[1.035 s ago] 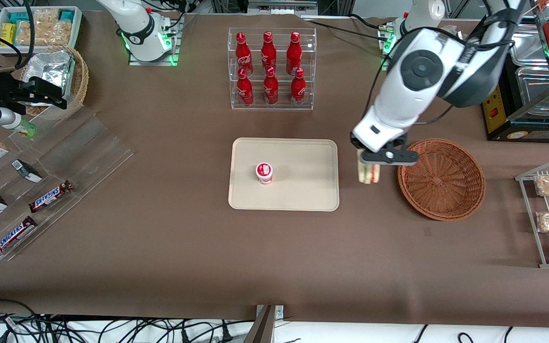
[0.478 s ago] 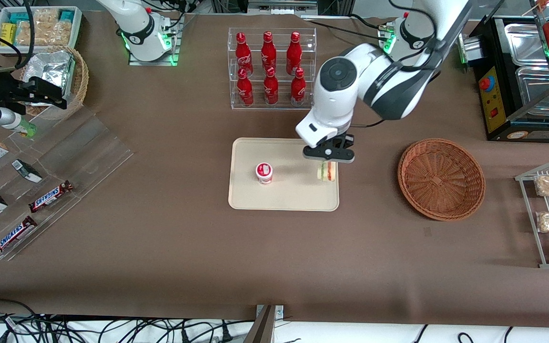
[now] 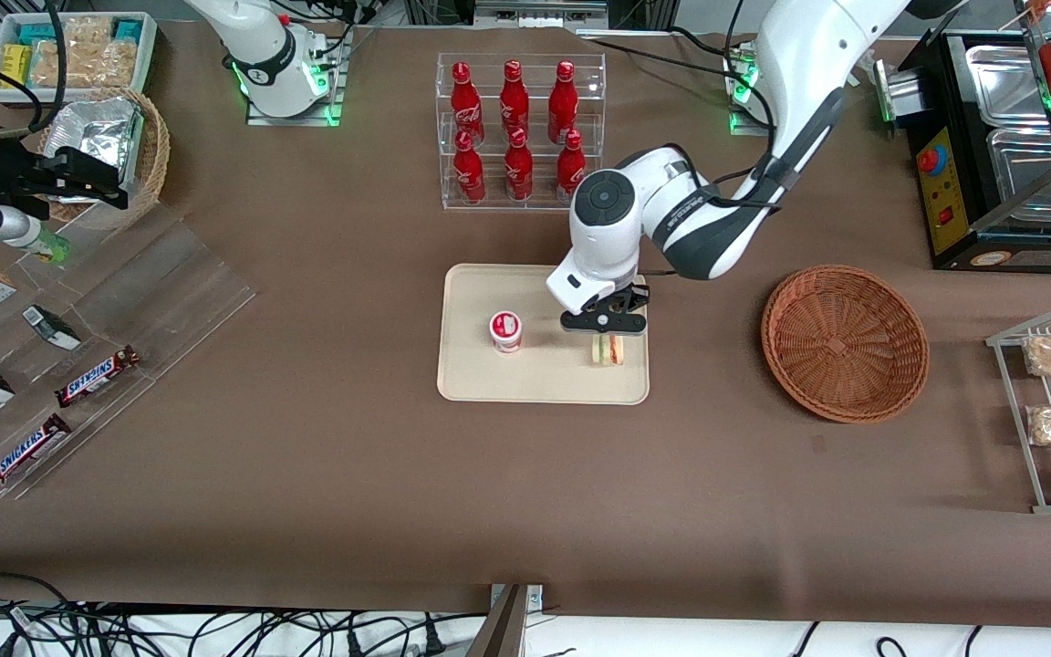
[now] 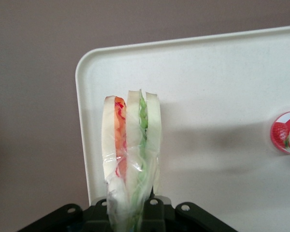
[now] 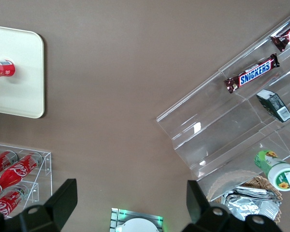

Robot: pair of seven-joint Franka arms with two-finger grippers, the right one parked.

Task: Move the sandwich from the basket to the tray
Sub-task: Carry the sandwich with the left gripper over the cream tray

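The gripper clasped the sandwich low over the tray, basket emptied; next, it seemed, came lowering and release.

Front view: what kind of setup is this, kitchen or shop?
Likely a mock convenience-store bench in a lab, not a kitchen: an acrylic rack of red bottles, Snickers bars on a clear display, and loose cables at the table's edge. The gripper holds the sandwich over the tray.
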